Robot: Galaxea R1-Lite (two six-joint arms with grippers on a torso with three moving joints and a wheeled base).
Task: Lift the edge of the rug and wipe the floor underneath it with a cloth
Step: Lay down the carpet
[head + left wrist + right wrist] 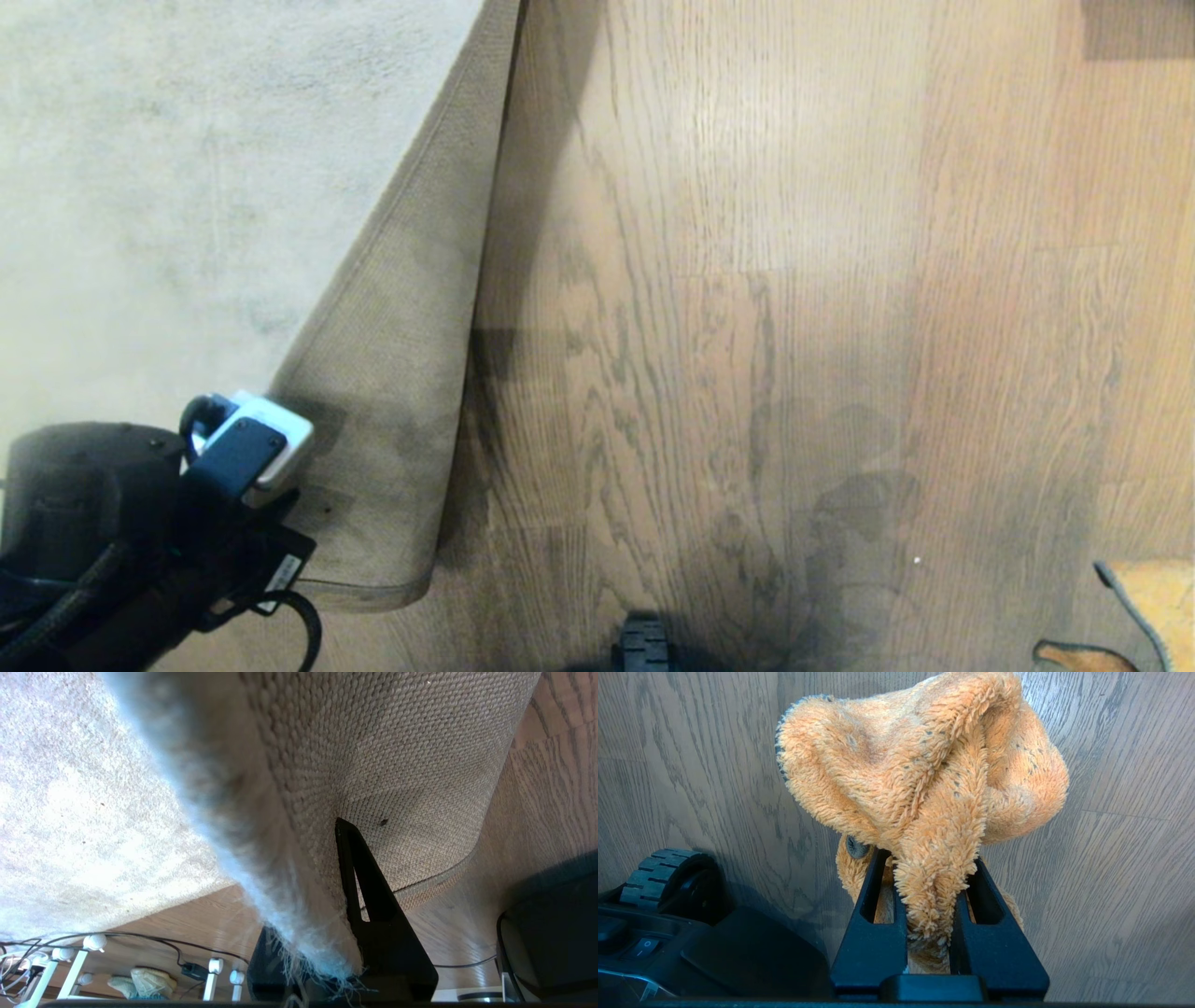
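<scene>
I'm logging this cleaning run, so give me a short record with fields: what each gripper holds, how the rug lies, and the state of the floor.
left gripper: shut on the rug edge, at the head view's lower left
rug edge: folded back, tan backing facing up
right gripper: shut on the cloth, held above the boards, not touching them
floor: bare wood planks exposed beside the fold
wiping: not yet begun

One left gripper [327, 905] finger hidden behind rug edge [261, 858]; cloth [1153, 597] apparently cut off.
</scene>
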